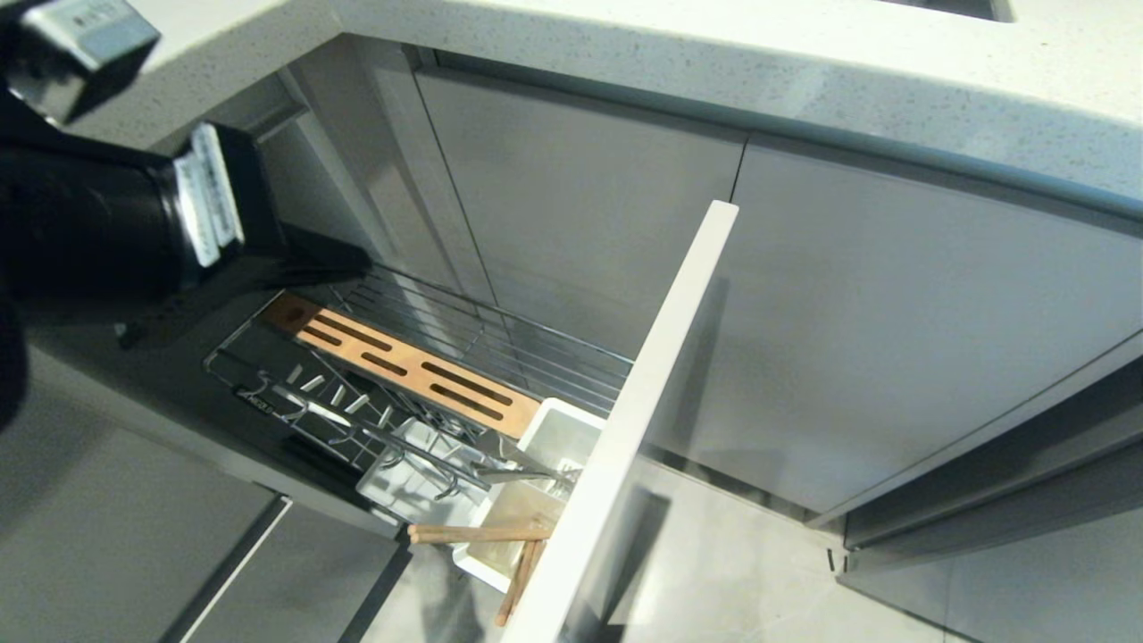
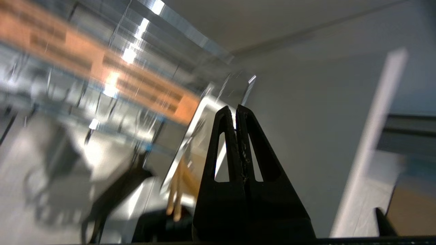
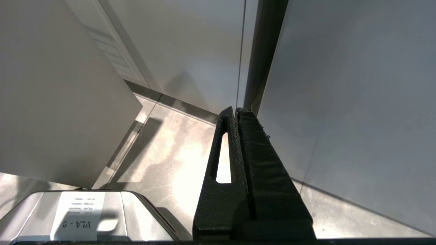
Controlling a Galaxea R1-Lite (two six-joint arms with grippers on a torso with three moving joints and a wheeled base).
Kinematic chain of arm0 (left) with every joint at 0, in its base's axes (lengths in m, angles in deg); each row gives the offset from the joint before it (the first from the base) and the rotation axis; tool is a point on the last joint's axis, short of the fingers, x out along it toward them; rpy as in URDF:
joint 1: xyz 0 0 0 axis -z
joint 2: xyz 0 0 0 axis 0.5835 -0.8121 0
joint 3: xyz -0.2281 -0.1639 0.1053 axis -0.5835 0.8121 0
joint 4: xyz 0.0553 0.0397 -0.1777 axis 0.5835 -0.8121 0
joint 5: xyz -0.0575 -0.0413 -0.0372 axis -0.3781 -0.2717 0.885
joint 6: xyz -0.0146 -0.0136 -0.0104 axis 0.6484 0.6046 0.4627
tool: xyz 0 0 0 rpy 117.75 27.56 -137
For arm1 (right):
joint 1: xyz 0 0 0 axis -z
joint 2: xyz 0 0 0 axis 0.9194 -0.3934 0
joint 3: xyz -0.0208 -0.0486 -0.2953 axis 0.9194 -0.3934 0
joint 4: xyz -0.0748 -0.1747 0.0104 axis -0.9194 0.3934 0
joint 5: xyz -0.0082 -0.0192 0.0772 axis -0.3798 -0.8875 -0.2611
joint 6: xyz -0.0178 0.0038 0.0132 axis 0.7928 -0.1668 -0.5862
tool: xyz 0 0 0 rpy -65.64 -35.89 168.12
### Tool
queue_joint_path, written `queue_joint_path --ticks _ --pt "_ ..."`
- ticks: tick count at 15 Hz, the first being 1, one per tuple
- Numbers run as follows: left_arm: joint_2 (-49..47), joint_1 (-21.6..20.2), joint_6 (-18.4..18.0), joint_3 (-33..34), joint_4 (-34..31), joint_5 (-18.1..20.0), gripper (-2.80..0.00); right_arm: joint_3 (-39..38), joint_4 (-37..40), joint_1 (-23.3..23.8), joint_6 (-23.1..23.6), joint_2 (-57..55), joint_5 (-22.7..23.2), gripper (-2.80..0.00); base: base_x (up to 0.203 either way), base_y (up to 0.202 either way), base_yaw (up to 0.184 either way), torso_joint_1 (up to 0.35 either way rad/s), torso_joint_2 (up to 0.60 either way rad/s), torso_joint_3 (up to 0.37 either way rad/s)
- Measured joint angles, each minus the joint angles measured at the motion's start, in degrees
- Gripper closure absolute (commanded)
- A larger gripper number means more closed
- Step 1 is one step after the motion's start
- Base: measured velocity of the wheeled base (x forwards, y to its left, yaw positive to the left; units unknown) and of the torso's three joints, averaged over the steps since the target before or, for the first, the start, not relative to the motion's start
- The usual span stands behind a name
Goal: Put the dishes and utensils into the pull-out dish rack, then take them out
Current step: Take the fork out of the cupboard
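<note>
The chrome wire pull-out dish rack (image 1: 464, 357) stands drawn out from the grey cabinets, its tall narrow pale-grey front panel (image 1: 625, 420) running edge-on from the middle of the head view down toward the near edge. Along the basket lies the slotted orange-brown wooden strip (image 1: 406, 364), with the wire prongs on its near-left side and the white plastic cutlery caddy (image 1: 545, 464) at the end next to the front panel. The pair of thin light-wood chopsticks (image 1: 487, 534) sits in the caddy, one stick lying almost level across its near rim, the other slanting down over the edge toward the floor. Beside them, a slim grey metal spoon (image 1: 522, 475) lies across the caddy's top. The black left arm reaches in from the upper left of the head view, above the far-left end of the rack. Its wrist view shows the left gripper (image 2: 235, 109) with both black fingers pressed together and nothing between them, pointing toward the caddy end. The right gripper (image 3: 235, 111) is likewise closed and empty, hanging over the pale tiled floor (image 3: 170, 149) beside grey cabinet doors (image 3: 340, 102).
</note>
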Motion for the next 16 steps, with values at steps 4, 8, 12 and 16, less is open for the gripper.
queue_joint_path --ticks 4,8,12,16 --pt "-5.59 0.46 15.43 -1.15 -9.61 2.06 0.0 0.0 0.0 0.0 0.0 0.0 -0.02 0.0 0.0 0.0 0.0 0.0 0.0 0.0" --pt "-10.53 0.59 27.5 -0.72 -8.93 3.8 -2.8 0.0 0.0 0.0 0.0 0.0 -0.02 0.0 0.0 0.0 0.0 0.0 0.0 0.0" --pt "-13.37 0.73 29.77 0.78 -8.85 5.03 -2.8 0.0 0.0 0.02 0.0 0.0 -0.02 0.0 0.0 0.0 0.0 0.0 0.0 0.0" --pt "-15.86 0.62 30.3 2.84 -5.68 5.43 -2.8 0.0 0.0 0.02 0.0 0.0 -0.02 0.0 0.0 0.0 0.0 0.0 0.0 0.0"
